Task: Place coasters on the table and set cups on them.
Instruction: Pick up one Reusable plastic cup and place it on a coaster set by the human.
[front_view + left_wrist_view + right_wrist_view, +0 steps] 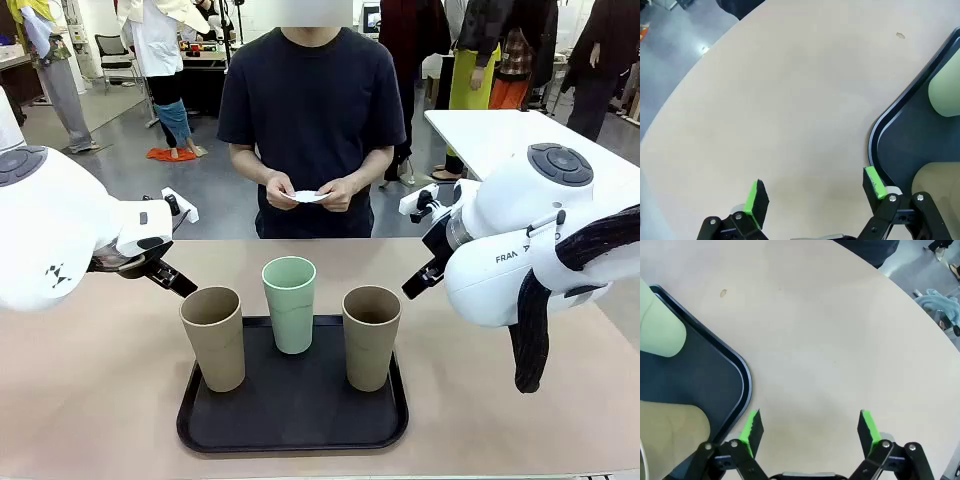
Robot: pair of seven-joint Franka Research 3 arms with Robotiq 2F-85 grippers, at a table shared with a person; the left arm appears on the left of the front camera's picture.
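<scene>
Three cups stand upright on a black tray [290, 425]: a tan one [212, 338] at the left, a mint green one [290, 303] in the middle, a tan one [371, 336] at the right. Across the beige table [90, 400], the person holds the white coasters [308, 196] in both hands. My left gripper [172, 278] hovers open just left of the tray. Its wrist view shows the open gripper [816, 192] over bare table, with the tray's corner [890, 145] alongside. My right gripper [420, 280] hovers open to the right of the tray, and is seen again [810, 426] above bare tabletop.
A white table [500, 130] stands behind at the right. Other people stand farther back in the room. Bare tabletop lies on both sides of the tray and between it and the person. The table's rounded far corners show in both wrist views.
</scene>
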